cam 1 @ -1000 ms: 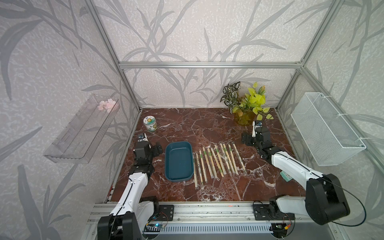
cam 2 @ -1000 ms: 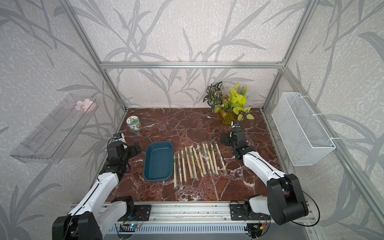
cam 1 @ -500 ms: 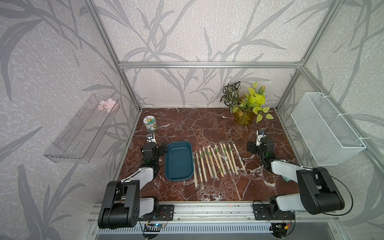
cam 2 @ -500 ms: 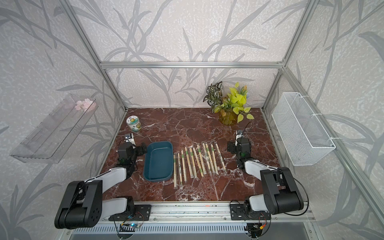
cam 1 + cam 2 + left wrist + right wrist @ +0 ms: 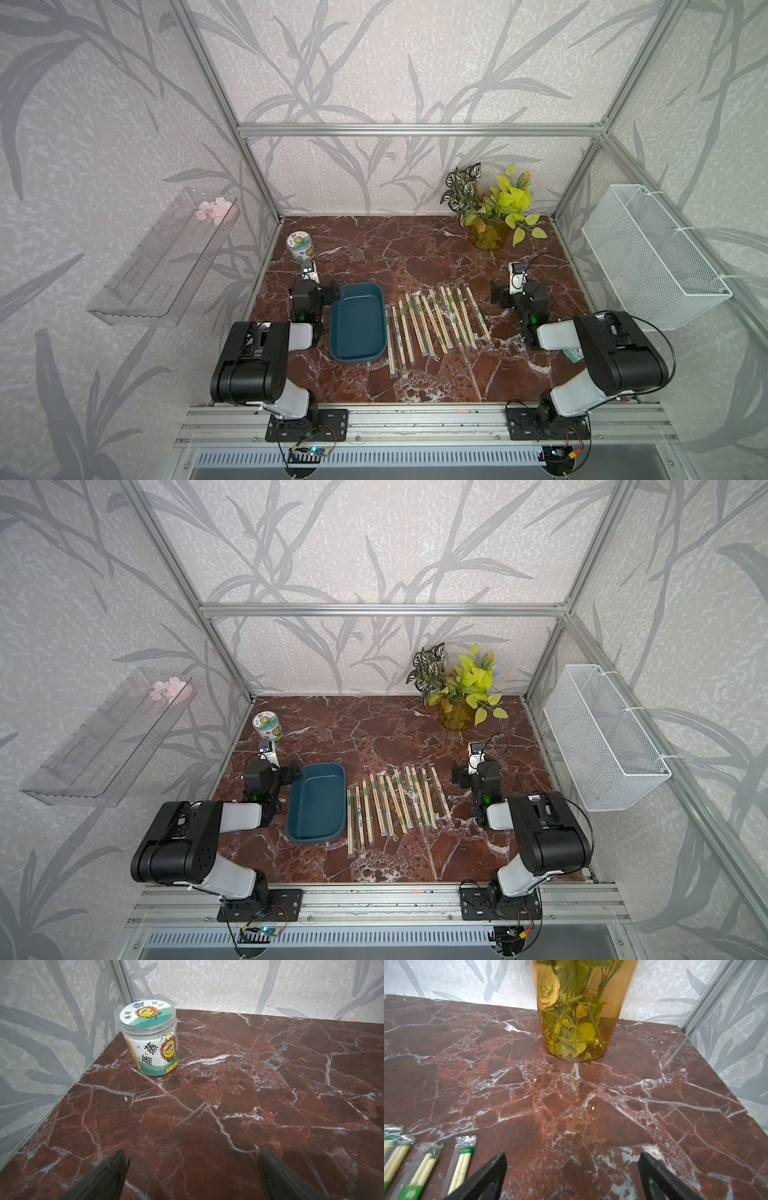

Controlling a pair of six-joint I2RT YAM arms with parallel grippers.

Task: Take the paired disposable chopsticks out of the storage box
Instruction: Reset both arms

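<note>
The storage box point(image 5: 357, 322) point(image 5: 318, 802), a shallow dark teal tray, lies on the marble with nothing in it. Just right of it, several paired disposable chopsticks point(image 5: 436, 324) point(image 5: 395, 800) lie side by side in clear wrappers with green bands. In the right wrist view the ends of four chopstick pairs point(image 5: 460, 1163) show beside one finger. My left gripper point(image 5: 312, 291) point(image 5: 192, 1151) hovers low by the tray's far left corner, open and empty. My right gripper point(image 5: 515, 293) point(image 5: 572, 1155) sits right of the chopstick row, open and empty over bare marble.
A clear jar with a sunflower label point(image 5: 300, 246) point(image 5: 151, 1039) stands in the back left corner. An amber vase of plants point(image 5: 488, 235) point(image 5: 579, 1012) stands at the back right. A clear shelf point(image 5: 162, 266) and a white mesh basket point(image 5: 652, 257) hang on the side walls.
Both elbows have swung forward toward the table, bringing the grippers lower. The tray and the chopsticks have not moved.
</note>
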